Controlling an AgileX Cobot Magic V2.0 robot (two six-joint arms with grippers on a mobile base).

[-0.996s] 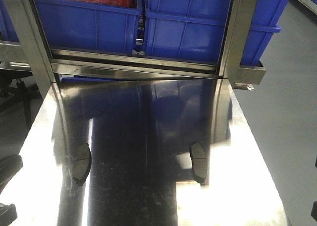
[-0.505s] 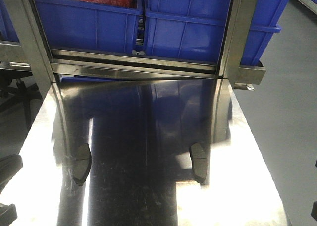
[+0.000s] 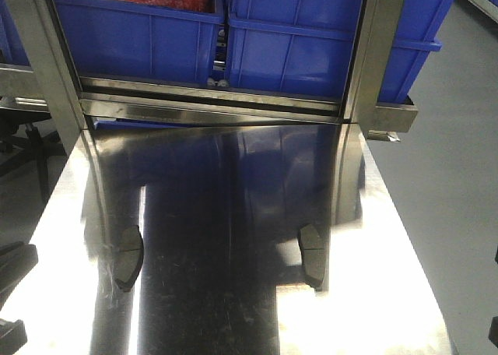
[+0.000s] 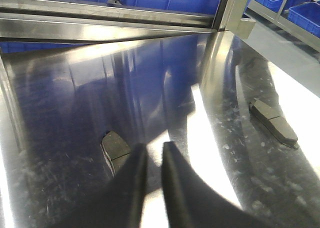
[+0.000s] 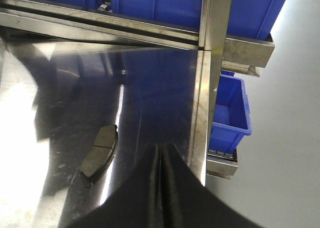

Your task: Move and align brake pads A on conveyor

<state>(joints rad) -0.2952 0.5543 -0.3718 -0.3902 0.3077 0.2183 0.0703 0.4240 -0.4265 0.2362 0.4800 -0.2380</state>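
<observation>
Two dark grey brake pads lie flat on the shiny steel table (image 3: 233, 215), a left pad (image 3: 128, 258) and a right pad (image 3: 313, 255), both lengthwise toward the back. In the left wrist view my left gripper (image 4: 154, 152) hovers open with a narrow empty gap just right of the left pad (image 4: 115, 147), whose near end one finger hides. The right pad (image 4: 273, 122) lies far off to its right. My right gripper (image 5: 160, 148) is shut on nothing, above the table to the right of the right pad (image 5: 100, 151). The conveyor is out of view.
Blue bins (image 3: 296, 43) stand on a steel frame (image 3: 210, 106) at the table's back; the left bin (image 3: 132, 36) holds red material. Upright steel posts (image 3: 373, 51) flank them. Another blue bin (image 5: 229, 113) sits beyond the table's right edge, over grey floor (image 3: 451, 184).
</observation>
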